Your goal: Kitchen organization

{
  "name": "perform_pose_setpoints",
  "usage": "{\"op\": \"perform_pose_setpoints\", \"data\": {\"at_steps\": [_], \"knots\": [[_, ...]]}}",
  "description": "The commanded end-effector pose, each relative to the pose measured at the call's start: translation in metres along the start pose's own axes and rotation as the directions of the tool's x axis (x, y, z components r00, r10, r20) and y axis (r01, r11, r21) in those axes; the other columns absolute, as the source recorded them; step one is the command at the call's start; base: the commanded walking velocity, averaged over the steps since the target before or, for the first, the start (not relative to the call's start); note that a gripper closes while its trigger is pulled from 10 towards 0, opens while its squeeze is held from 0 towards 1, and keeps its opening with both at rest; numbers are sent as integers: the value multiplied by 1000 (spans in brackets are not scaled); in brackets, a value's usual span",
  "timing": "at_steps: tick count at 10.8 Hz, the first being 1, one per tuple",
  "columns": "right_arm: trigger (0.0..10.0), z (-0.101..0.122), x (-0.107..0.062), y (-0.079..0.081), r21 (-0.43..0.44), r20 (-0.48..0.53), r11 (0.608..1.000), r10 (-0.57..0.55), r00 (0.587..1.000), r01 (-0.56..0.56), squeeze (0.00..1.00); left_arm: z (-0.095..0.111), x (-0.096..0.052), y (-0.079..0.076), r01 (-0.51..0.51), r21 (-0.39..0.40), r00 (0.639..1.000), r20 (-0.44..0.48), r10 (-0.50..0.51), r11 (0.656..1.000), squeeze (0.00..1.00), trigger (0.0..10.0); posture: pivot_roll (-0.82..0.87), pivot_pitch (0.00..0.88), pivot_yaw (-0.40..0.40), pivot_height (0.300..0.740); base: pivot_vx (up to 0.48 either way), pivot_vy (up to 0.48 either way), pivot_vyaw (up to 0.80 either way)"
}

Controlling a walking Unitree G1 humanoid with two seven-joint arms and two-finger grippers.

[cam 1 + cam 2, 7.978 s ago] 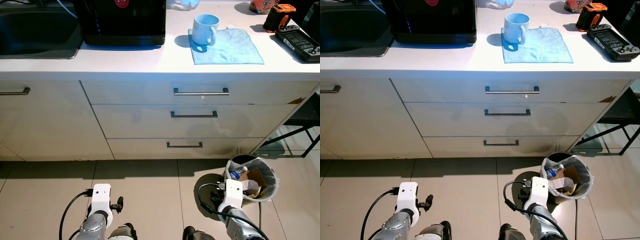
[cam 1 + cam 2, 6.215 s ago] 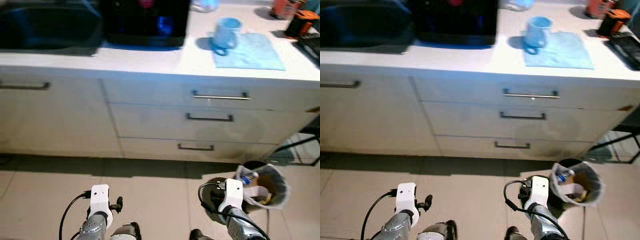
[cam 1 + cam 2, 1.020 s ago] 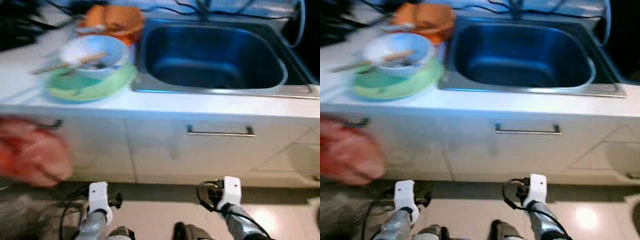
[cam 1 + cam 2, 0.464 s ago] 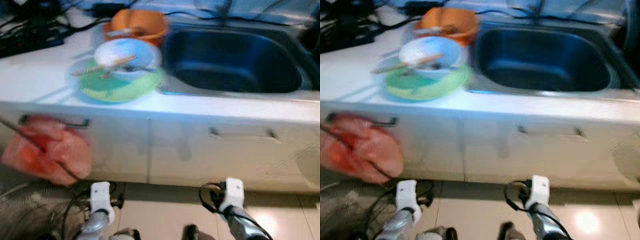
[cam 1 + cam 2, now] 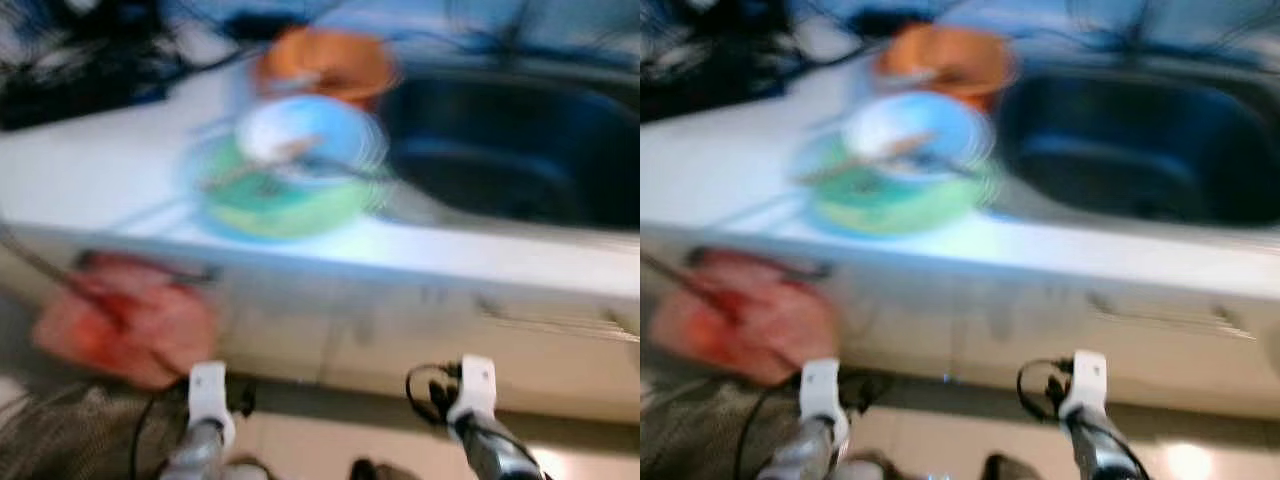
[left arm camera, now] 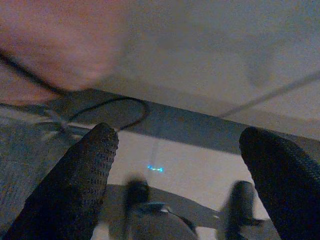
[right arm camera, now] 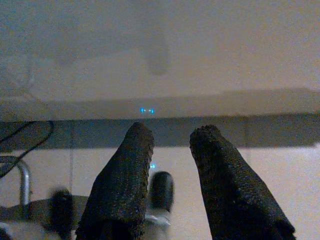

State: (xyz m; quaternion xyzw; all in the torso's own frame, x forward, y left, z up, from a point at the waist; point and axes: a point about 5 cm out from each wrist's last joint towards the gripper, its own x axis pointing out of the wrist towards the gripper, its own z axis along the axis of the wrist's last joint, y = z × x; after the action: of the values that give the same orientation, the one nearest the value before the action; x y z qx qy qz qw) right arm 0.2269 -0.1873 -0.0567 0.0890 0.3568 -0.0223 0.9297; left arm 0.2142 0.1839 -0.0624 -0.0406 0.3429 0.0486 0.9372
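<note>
1. Judging progress from a head view smeared by motion blur: nothing is held and nothing looks put away, so the kitchen organization seems to be at its start
2. On the white countertop [image 5: 90, 170], a pale bowl [image 5: 305, 135] sits stacked on a green plate [image 5: 280, 205], with what may be chopsticks across it; an orange bowl [image 5: 325, 65] stands just behind
3. The dark sink [image 5: 510, 165] lies just to the right of this stack, and dark cables or devices [image 5: 70, 75] sit at the far left of the counter
4. A reddish bag or cloth [image 5: 130, 320] hangs at the cabinet front, below the counter edge on the left; its exact kind is too blurred to tell
5. Both arms hang low in front of the cabinets, well below the dishes
6. The left gripper [image 6: 182, 165] points at the floor and cabinet base, its two fingers spread wide with nothing between them
7. The right gripper [image 7: 172, 150] has its fingers close together with a narrow gap, empty, aimed at the cabinet's toe kick [image 7: 200, 132]
8. What is left appears to be everything: reaching up to the dishes and sorting them
</note>
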Motion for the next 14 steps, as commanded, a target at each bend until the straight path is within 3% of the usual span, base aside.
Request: {"op": "perform_pose_setpoints", "data": {"at_steps": [1, 8, 14], "knots": [[10000, -9, -2, 2, 11, -27, 1000, 4, 1000, -4, 0, -14, -4, 4, -14, 3, 999, -48, 14, 1000, 0, 10000, 132, 170, -30, 740, 0, 0, 0], [10000, -8, -1, 3, 8, -28, 1000, 8, 1000, -8, 0, -16, -5, 1, 8, 32, 998, -64, -6, 999, 0, 10000, 130, 168, -29, 740, 0, 0, 0], [10000, -8, -1, 3, 7, -31, 1000, 13, 999, -13, 0, -17, -5, 3, -1, 38, 998, -66, 4, 999, 0, 10000, 133, 169, -31, 740, 42, -352, 0]]}}
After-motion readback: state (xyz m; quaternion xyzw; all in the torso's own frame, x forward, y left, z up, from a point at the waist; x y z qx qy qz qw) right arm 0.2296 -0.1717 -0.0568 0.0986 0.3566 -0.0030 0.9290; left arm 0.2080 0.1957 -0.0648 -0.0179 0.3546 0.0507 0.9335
